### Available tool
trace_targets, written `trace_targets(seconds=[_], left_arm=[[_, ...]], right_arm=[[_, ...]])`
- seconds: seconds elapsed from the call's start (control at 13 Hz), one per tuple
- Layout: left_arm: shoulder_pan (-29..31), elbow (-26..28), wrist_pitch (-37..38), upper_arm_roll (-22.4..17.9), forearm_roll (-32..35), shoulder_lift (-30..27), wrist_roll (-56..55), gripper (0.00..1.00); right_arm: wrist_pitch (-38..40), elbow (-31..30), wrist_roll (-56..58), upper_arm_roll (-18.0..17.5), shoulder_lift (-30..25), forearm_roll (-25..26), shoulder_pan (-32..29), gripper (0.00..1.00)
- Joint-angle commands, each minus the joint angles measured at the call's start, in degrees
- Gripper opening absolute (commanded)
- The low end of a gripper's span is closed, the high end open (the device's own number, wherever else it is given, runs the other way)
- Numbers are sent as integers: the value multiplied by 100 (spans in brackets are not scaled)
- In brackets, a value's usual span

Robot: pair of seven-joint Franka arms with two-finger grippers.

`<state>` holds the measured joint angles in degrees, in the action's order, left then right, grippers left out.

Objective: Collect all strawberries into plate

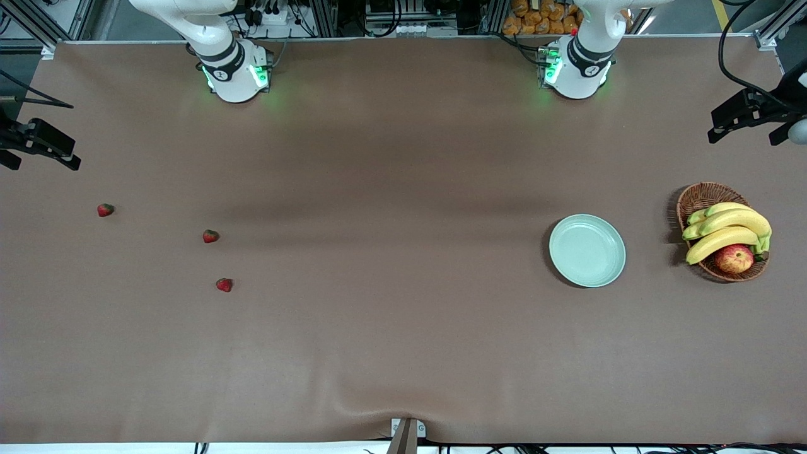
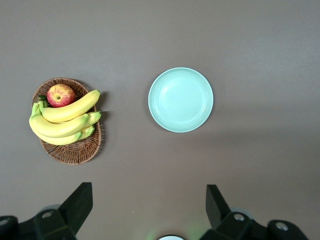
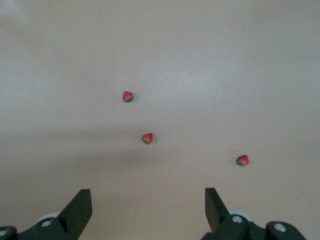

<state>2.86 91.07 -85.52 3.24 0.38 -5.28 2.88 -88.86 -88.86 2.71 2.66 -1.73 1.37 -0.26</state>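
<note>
A: Any writing or brand marks to read?

B: None legible on the plate (image 1: 587, 250), the fruit or the brown counter (image 1: 391, 328).

A: Where are the strawberries?

B: All three lie on the counter toward the right arm's end, well apart from the plate. In the front view, one strawberry (image 1: 105, 210) sits at about ten o'clock from the middle strawberry (image 1: 210, 236); the third strawberry (image 1: 224, 285) lies near it at about five o'clock, nearest the camera.

A: And around the plate?

B: A wicker basket (image 1: 698, 197) at its three o'clock, holding bananas (image 1: 731, 230) and an apple (image 1: 734, 258). The plate holds nothing.

A: The end effectors?

B: The left end effector (image 2: 149, 200) hangs over the counter near the plate, fingers spread. The right end effector (image 3: 148, 200) hangs over the counter near the strawberries, also spread, pinching nothing. Nothing lies between the berries and the plate.
</note>
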Motion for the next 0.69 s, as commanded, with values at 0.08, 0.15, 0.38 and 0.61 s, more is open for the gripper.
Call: trace_targets(seconds=[0.08,0.15,0.38,0.61], left_arm=[[75,-194,141,-16,-12,124,19,100],[101,-186,176,-59,-55,124,28,100],[110,-160,167,-60,-73,299,125,100],[83,41,150,-34,-169,405,72,100]], right_arm=[[44,18,-42,-2,6,48,9,100],[44,18,-42,-2,6,48,9,100],[-26,27,237,-2,85,48,-27,100],[-140,18,432,24,427,-31,-44,100]])
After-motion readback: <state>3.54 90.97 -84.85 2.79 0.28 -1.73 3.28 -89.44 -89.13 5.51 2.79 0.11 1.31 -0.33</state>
